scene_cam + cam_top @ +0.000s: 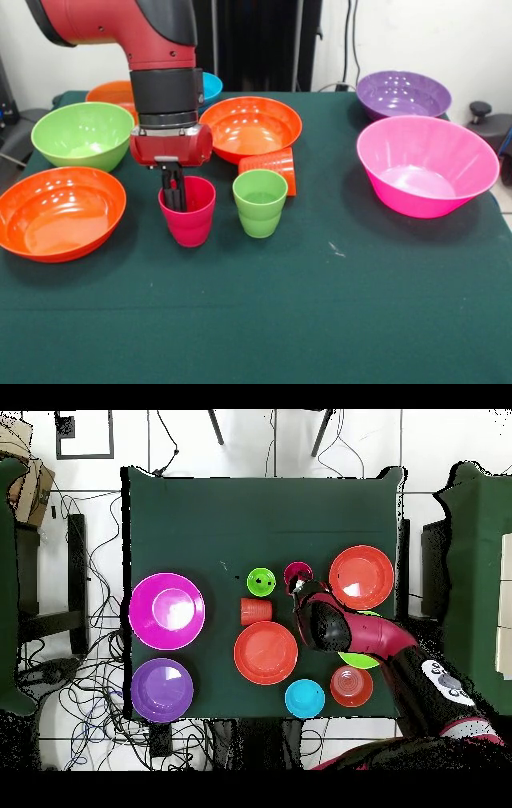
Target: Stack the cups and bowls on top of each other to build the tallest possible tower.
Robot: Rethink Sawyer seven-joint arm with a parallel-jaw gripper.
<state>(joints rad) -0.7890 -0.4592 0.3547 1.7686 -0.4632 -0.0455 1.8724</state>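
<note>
The magenta-red cup (189,221) (298,572) stands upright on the green cloth. My gripper (174,195) (296,586) reaches down into its left rim, with the fingers close together and inside the cup. Just to its right stands the light green cup (260,203) (261,581), upright. Behind that, the orange cup (270,169) (256,610) lies on its side against a wide orange bowl (250,128) (265,652). Another wide orange bowl (60,213) (361,576) sits to the left in the front view.
A green bowl (82,134) (362,659) sits behind the left orange bowl, partly under my arm from overhead. A small orange bowl (110,91) (351,685) and a blue bowl (211,84) (304,698) are near the far edge. The purple bowl (402,94) (162,689) and pink bowl (424,165) (167,610) stand at the right.
</note>
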